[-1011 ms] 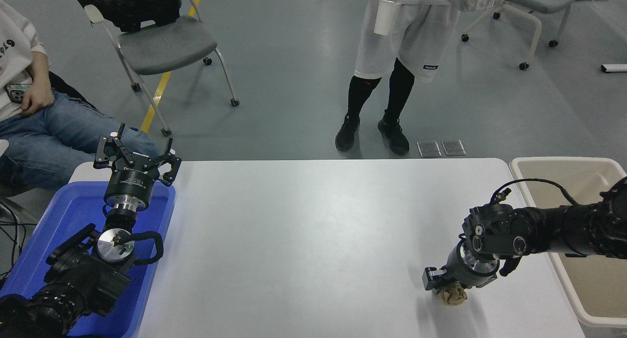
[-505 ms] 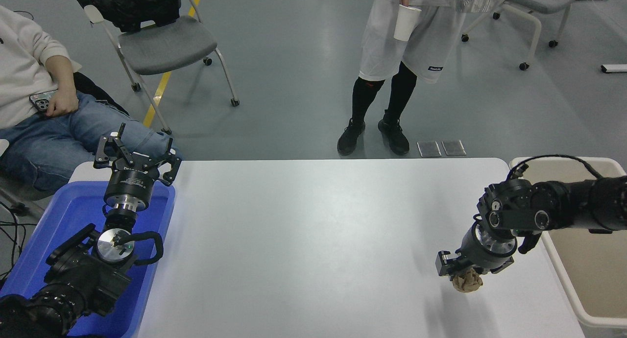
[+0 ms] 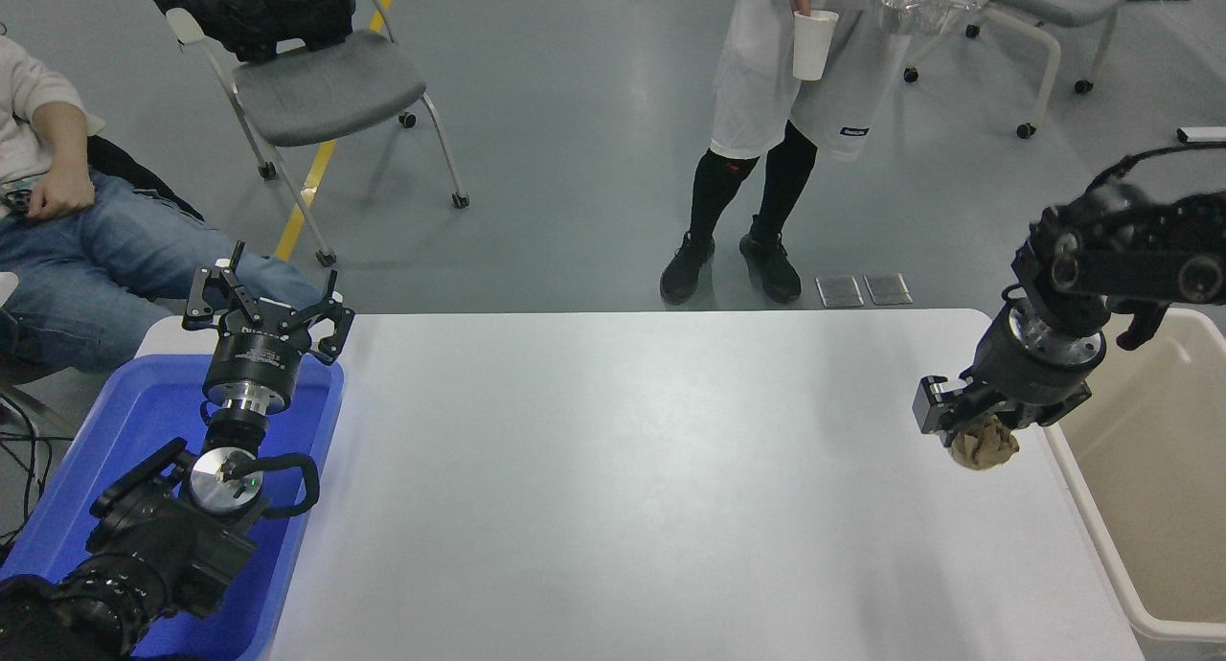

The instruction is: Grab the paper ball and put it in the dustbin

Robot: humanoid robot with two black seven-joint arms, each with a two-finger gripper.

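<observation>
A crumpled tan-brown paper ball point(image 3: 984, 444) hangs above the white table near its right edge, with my right gripper point(image 3: 987, 429) shut on it from above. The beige dustbin point(image 3: 1101, 525) stands just off the table's right side, its opening to the right of the ball. The right arm crosses above the bin's far rim. My left gripper point(image 3: 266, 295) stands open and parked at the lower left, pointing away over a blue tray.
A blue tray point(image 3: 115, 429) lies at the table's left end under the left arm. One person stands beyond the far edge holding a white cup point(image 3: 812, 44). Another person sits at the far left. A grey chair point(image 3: 326, 86) stands behind the table.
My right gripper has lifted the paper ball off the table and carried it up and to the right, toward the dustbin. The left arm has not moved.
</observation>
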